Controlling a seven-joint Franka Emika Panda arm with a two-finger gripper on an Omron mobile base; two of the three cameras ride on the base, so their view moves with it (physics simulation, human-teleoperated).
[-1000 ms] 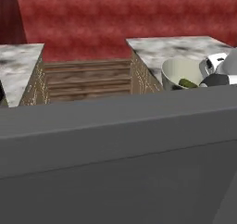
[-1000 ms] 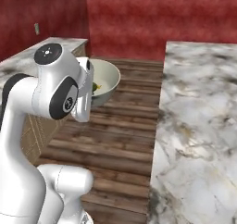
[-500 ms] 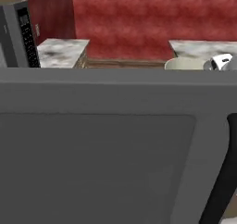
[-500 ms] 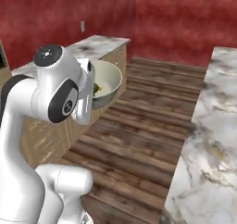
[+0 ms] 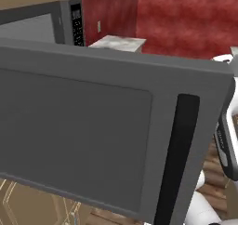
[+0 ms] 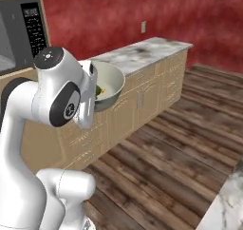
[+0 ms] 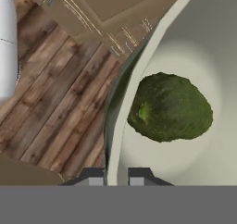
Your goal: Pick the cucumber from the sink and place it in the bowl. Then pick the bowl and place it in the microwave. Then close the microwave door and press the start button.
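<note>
The cucumber [image 7: 169, 107] lies inside the bowl [image 7: 203, 52], on its pale cream floor, stubby end toward the hand camera; in the right base view it shows as a small green patch [image 6: 98, 90] low in the bowl [image 6: 111, 84]. The bowl is off any surface, held up in the air beside the white arm, above the wooden floor [image 6: 180, 143] and in front of the cabinet fronts. The gripper [image 7: 117, 176] has hold of it by the rim: the two dark fingertips stand close together, one on the outer side of the wall and one on the inner side, with the thin rim pinched between them.

In the right base view the microwave [image 6: 21, 29] sits to the left, built in above the cabinets, its black button panel facing the room. A marble counter [image 6: 142, 51] runs away to the right of the bowl toward the red wall [image 6: 142, 10]. In the left base view the microwave door [image 5: 79, 131] stands swung open, very near the camera, a wide grey slab with a darker window pane and a curved black handle [image 5: 174, 159] on its right side; the microwave body [image 5: 56, 22] and its panel show behind its top edge.
</note>
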